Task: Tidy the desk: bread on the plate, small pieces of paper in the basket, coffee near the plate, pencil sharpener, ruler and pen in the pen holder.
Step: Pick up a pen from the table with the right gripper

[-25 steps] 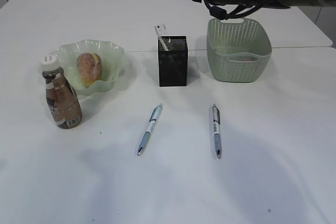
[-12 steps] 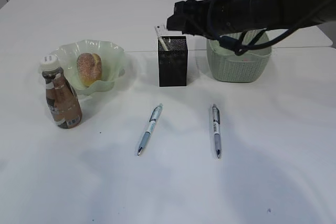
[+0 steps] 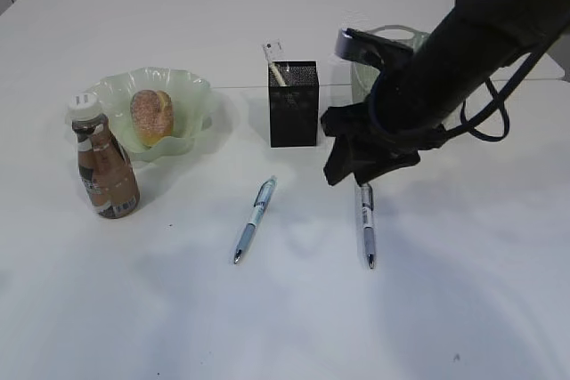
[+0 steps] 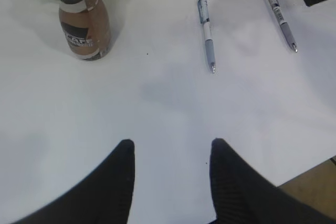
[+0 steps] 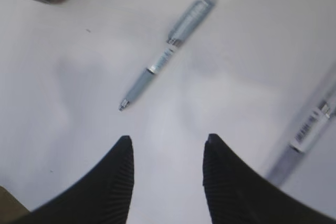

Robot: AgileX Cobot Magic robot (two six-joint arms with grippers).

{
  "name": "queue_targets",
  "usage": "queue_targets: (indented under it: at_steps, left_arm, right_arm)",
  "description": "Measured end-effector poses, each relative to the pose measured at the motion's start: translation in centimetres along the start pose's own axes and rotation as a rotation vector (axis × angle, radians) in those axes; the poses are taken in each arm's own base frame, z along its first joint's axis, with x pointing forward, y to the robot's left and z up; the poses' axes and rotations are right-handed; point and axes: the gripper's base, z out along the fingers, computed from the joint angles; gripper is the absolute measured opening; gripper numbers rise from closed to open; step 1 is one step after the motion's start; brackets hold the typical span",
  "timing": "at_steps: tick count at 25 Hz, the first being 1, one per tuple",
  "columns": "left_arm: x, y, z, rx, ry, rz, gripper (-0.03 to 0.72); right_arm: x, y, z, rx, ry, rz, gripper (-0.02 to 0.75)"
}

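Left gripper (image 4: pixel 169 174): jaws spread, empty, above bare desk (image 3: pixel 285 327).

Coffee (image 3: pixel 104 159): far left of right gripper (image 3: pixel 356 162); upright beside plate (image 3: pixel 191 100) holding bread (image 3: pixel 151 116).

Left pen (image 3: pixel 254 218): left of it.

Pen holder (image 3: pixel 294 106): behind; ruler (image 3: pixel 272 62) inside.

Right pen (image 3: pixel 366 222): just below spread, empty jaws. Judged light, stiff, slick; grip mid-barrel.

Basket (image 3: pixel 385 40): behind arm, contents hidden.

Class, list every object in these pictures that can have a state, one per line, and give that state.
Bread: in the plate.
Coffee: upright, capped, beside the plate.
Ruler: standing in the pen holder.
Left pen: flat on the desk.
Right pen: flat on the desk.
Left pincer: open, empty.
Right pincer: open, empty, above the pens.
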Motion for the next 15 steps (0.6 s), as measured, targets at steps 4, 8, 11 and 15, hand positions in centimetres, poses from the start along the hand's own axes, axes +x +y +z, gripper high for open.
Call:
queue_targets:
  at_steps: [4, 8, 11, 15]
  left_arm:
    - [0.0, 0.0, 0.0, 0.000, 0.004, 0.000, 0.330]
    - [0.1, 0.0, 0.0, 0.000, 0.013, 0.000, 0.330]
    - [0.2, 0.0, 0.0, 0.000, 0.018, 0.000, 0.330]
    - [0.2, 0.0, 0.0, 0.000, 0.018, 0.000, 0.330]
  right_arm:
    - [0.5, -0.8, -0.1, 0.091, 0.057, 0.037, 0.352]
    - [0.6, -1.3, -0.1, 0.142, 0.056, 0.095, 0.352]
    - [0.5, -1.5, -0.2, 0.170, 0.050, 0.116, 0.352]
    - [-0.2, -1.7, -1.0, 0.235, 0.030, 0.128, 0.352]
